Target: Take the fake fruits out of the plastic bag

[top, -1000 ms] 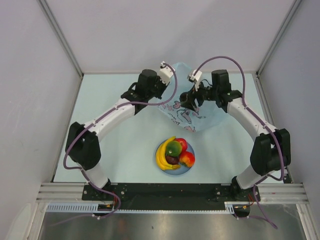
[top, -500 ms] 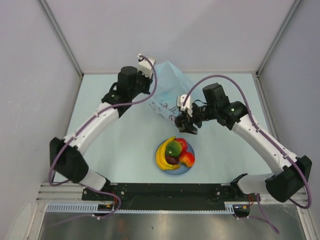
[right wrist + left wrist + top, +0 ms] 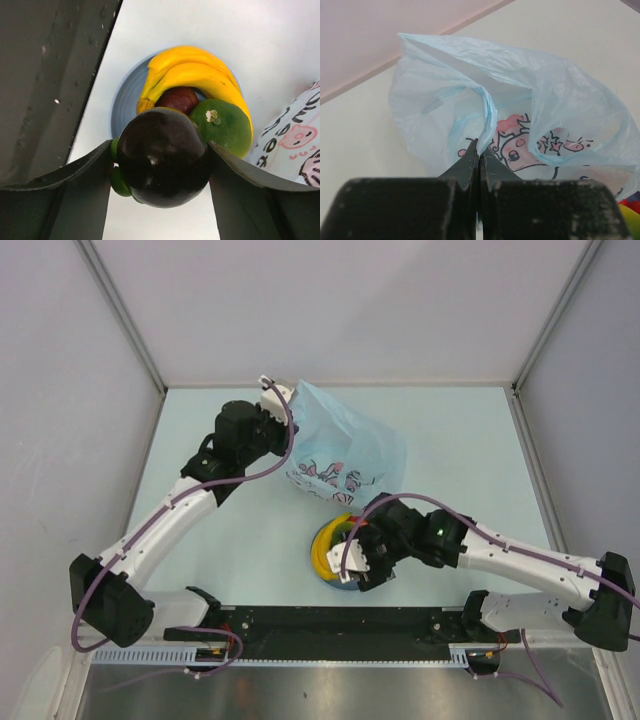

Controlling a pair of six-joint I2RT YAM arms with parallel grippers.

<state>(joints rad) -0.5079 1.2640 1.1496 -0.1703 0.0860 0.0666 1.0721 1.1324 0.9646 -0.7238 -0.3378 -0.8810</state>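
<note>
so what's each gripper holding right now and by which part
Left gripper pinches the plastic bag by a fold of its top edge. Right gripper clamps a dark purple round fruit across its sides, over the plate.

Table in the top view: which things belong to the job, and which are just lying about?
Job: plastic bag, pinched by left gripper; black fruit in right gripper; banana, green fruit, dark red fruit; blue plate.
Just there: black rail.

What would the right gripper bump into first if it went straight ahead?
Probably the pile on the plate: the right gripper, holding a dark fruit, points at the maroon fruit and green fruit. Depth is hard to judge.
</note>
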